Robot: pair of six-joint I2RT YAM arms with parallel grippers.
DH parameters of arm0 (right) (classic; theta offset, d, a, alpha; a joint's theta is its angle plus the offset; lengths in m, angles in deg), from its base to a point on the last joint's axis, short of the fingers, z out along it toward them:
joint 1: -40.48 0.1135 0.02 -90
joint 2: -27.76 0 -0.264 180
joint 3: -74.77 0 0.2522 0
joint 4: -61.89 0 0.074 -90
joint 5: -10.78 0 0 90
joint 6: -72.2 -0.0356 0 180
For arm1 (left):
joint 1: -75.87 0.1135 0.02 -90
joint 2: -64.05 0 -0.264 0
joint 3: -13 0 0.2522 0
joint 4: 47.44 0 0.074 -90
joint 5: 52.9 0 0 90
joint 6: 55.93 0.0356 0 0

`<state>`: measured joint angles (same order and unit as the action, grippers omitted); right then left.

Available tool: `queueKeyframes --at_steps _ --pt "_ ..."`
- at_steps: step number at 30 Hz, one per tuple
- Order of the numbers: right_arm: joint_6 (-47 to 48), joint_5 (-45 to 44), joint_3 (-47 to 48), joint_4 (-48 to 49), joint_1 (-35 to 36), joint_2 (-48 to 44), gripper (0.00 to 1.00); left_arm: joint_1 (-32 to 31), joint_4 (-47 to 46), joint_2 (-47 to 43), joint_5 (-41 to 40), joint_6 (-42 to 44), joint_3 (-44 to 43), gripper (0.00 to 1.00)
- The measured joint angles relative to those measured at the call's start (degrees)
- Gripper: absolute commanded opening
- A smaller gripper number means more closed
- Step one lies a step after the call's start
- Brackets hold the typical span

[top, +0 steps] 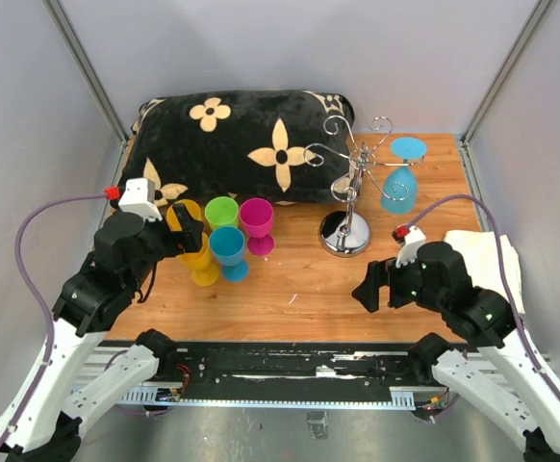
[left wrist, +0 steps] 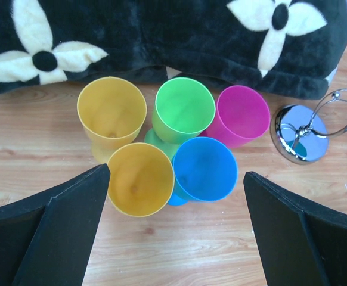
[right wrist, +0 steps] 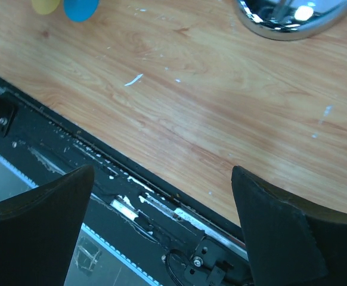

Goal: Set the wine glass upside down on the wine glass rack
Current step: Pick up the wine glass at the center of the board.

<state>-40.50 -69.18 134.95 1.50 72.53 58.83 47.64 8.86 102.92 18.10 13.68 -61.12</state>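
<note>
The chrome wire wine glass rack (top: 350, 183) stands on its round mirrored base (left wrist: 299, 134) at the table's right centre. A light blue wine glass (top: 399, 188) hangs upside down from one right-hand arm, foot uppermost. Several more plastic wine glasses stand upright in a cluster at the left: two yellow (left wrist: 111, 110) (left wrist: 140, 178), a green (left wrist: 184, 109), a magenta (left wrist: 242, 115) and a blue (left wrist: 204, 168). My left gripper (left wrist: 176, 179) is open, hovering over the near side of the cluster and holding nothing. My right gripper (right wrist: 161, 173) is open and empty above the table's near edge, short of the rack base (right wrist: 287, 18).
A black cushion with cream flowers (top: 241, 144) lies across the back of the table behind the glasses. A white cloth (top: 487, 255) lies at the right edge. A black rail (top: 290, 361) runs along the near edge, and grey walls enclose three sides.
</note>
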Motion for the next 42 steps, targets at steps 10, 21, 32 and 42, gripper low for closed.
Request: queueKeyframes --at_steps 10,21,32,42 --pt "-6.7 -18.9 -4.3 12.3 29.8 6.2 0.98 0.0 -0.4 -5.1 -0.9 0.6 2.0 1.0" --pt "-5.1 -38.9 -4.7 33.6 52.2 36.0 0.98 0.0 -0.5 -8.0 -0.8 0.9 4.6 1.0" --pt "7.8 -38.2 -3.6 57.7 52.5 50.4 0.98 0.0 -4.0 -10.8 -0.6 0.9 8.6 1.0" --pt "14.5 -30.7 -3.6 75.8 46.0 58.9 0.98 0.0 -7.1 -10.7 -0.2 1.1 11.8 1.0"
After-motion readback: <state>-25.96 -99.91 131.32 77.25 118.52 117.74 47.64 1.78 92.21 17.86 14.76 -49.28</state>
